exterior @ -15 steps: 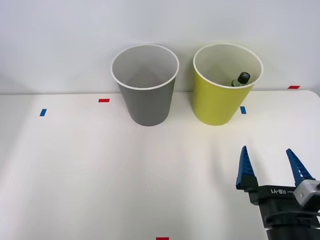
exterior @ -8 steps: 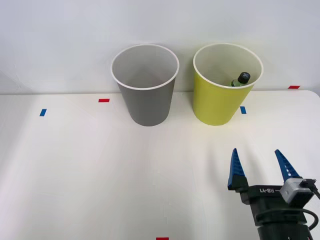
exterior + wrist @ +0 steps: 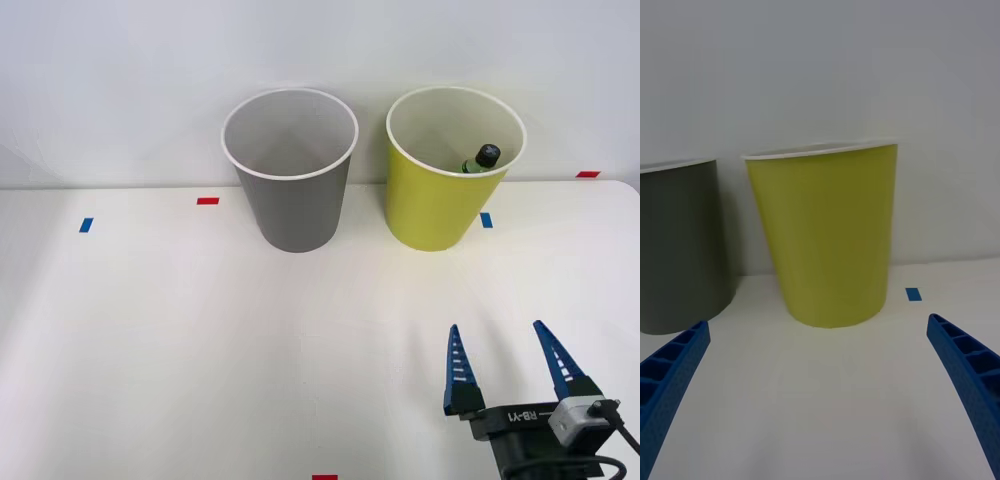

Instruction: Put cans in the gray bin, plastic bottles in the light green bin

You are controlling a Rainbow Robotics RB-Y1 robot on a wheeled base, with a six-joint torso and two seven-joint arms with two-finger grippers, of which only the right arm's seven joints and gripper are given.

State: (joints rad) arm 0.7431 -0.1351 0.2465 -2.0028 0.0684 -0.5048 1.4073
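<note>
The gray bin (image 3: 292,170) stands at the back of the white table, left of the light green bin (image 3: 440,190). A plastic bottle (image 3: 481,160) with a black cap and green body leans inside the light green bin against its right wall. My right gripper (image 3: 497,338) is open and holds nothing, low at the front right of the table, well short of both bins. In the right wrist view the light green bin (image 3: 827,240) stands straight ahead with the gray bin (image 3: 677,251) beside it, and my blue fingers (image 3: 670,375) are spread wide apart. I see no cans.
Small tape marks lie on the table: red (image 3: 208,201) and blue (image 3: 86,225) at the left, blue (image 3: 486,220) by the light green bin, red (image 3: 588,174) at the far right, red (image 3: 325,477) at the front edge. A pale wall rises behind the bins.
My right gripper has moved down and shifted slightly left, staying open. The bins and the bottle have not moved.
</note>
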